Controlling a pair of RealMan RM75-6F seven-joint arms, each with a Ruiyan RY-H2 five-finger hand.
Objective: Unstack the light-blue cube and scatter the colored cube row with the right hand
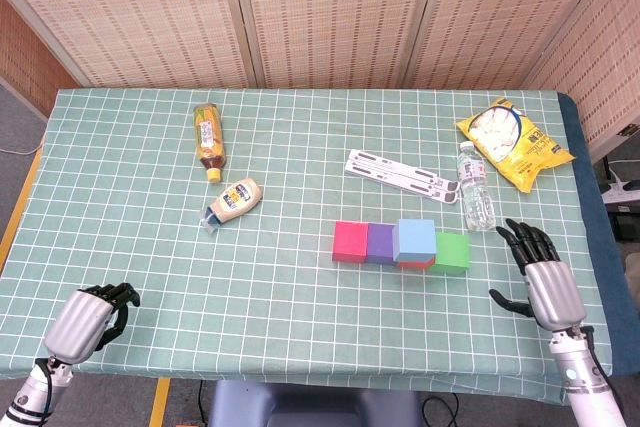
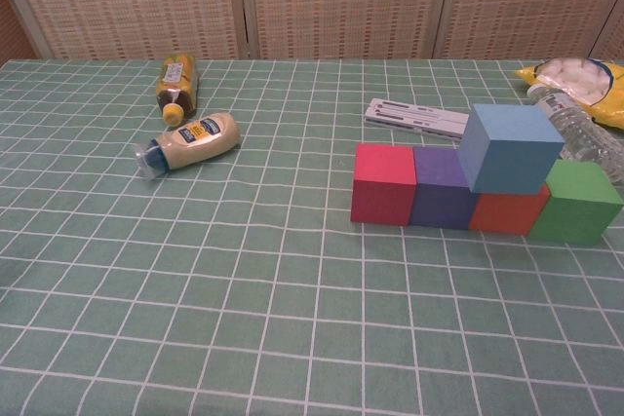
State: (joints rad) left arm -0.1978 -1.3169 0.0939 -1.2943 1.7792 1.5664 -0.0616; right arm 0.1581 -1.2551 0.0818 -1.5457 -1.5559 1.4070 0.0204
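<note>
A light-blue cube [image 1: 415, 239] [image 2: 510, 148] sits on top of an orange-red cube [image 2: 507, 211] in a row with a magenta cube [image 1: 350, 242] [image 2: 383, 184], a purple cube [image 1: 380, 243] [image 2: 442, 188] and a green cube [image 1: 452, 252] [image 2: 577, 203]. My right hand [image 1: 538, 277] is open with its fingers spread, over the table's front right, to the right of the green cube and apart from it. My left hand [image 1: 88, 318] is curled in at the front left corner, holding nothing. Neither hand shows in the chest view.
A brown sauce bottle [image 1: 208, 135] and a mayonnaise bottle [image 1: 233, 201] lie at the back left. A white strip [image 1: 398, 174], a water bottle [image 1: 476, 198] and a yellow snack bag [image 1: 514, 141] lie behind the row at the right.
</note>
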